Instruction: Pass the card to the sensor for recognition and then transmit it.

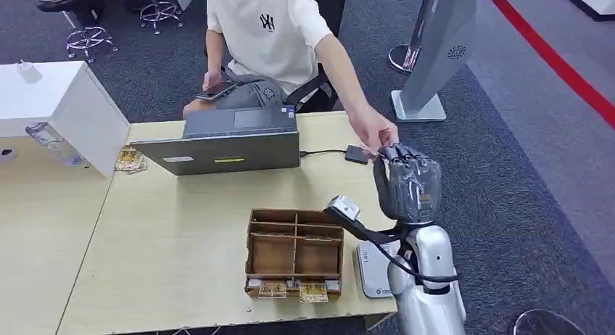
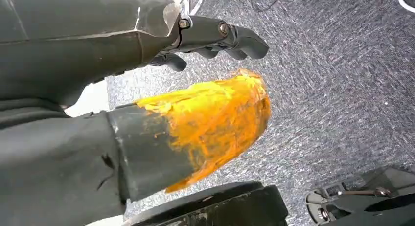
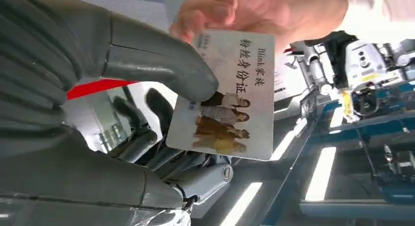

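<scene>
Nearest cam: right hand [image 3: 122, 89], thumb pressing card [image 3: 227, 96] against fingers [image 3: 142, 118] — card pinched, photo side twd wrist cam. Person's hand [image 3: 235, 13] gripping card's other edge at same time. Seen from head cam: right hand [image 1: 407, 183] raised at far right of tabletop [image 1: 174, 248], person's hand [image 1: 373, 132] touching its tip. Looks like handover step, i.e. last part of task; whether sensor read is done — cannot tell. Next move prob needs thumb to let go once person's hold is firm; pulling arm away early risks dropping or tugging card.

Left hand [image 2: 205, 40] hanging over carpet, fingers open, nothing held.

Around: flat white device [image 1: 373, 270], maybe the sensor, near right by arm; small black box [image 1: 357, 154] w/ cable just beside person's hand; laptop [image 1: 232, 143] far centre; cardboard divider box [image 1: 294, 251] near centre. Nothing between hands; cable on forearm could snag.
</scene>
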Robot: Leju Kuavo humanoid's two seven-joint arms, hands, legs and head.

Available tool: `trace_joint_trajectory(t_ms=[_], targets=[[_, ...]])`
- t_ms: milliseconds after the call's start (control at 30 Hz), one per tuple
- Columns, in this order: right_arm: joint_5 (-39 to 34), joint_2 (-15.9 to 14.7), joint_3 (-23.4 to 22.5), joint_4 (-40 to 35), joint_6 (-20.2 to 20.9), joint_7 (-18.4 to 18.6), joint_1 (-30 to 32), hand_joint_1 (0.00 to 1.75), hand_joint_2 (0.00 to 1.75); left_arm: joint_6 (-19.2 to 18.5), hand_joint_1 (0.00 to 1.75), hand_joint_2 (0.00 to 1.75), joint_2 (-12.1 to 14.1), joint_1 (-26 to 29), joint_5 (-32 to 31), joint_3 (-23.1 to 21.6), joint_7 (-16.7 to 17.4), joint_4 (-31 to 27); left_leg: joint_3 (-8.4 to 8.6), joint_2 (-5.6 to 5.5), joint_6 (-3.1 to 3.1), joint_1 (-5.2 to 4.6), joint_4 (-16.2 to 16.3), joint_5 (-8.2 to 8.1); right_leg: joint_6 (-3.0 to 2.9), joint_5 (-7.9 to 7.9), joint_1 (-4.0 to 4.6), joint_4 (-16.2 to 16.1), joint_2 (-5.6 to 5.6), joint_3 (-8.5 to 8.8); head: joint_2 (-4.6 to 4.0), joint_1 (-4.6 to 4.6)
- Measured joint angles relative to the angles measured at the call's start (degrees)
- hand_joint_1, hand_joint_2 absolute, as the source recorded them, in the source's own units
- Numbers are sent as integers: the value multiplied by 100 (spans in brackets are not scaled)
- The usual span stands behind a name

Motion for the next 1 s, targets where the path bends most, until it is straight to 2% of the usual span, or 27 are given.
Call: trace_joint_trajectory(t_ms=[267, 367, 533, 700, 800, 1000], targets=[[-836, 208, -429, 123, 0, -1170, 93, 175, 175, 15, 0, 0, -2, 0, 2, 0, -11, 0, -2, 0, 0, 0, 0, 0, 0, 0, 0, 0, -1, 0, 0, 2], [-1465, 221, -522, 306, 0, -1353, 104, 175, 175, 26, 0, 0, -7, 2, 28, 0, -26, 0, -2, 1, 0, 0, 0, 0, 0, 0, 0, 0, 0, 0, 0, 2], [-3076, 177, -214, 529, 20, -894, 202, 175, 175, 70, 0, 0, -20, 9, 61, 0, -70, 0, -1, 1, 0, 0, 0, 0, 0, 0, 0, 0, 0, -1, 0, 2], [-4893, 2, 350, 389, 558, -501, 492, 175, 175, 129, 0, 0, -37, 33, 160, 0, -129, 0, -3, -2, 0, 0, -1, -1, -1, -2, 0, 0, -1, -3, 0, 2], [-5360, -109, 522, 202, 776, -448, 661, 175, 175, 142, 0, 0, -39, 38, 184, 0, -142, 0, -4, -1, 0, 0, -1, -1, 0, -2, 0, 0, -1, -5, 0, 0], [-5994, -308, 562, -140, 1176, -396, 1071, 175, 175, 199, 0, 0, -39, 79, 297, 11, -179, 0, -5, -1, 0, -1, -1, -1, 0, -2, -1, -1, -1, -5, 0, 0]])
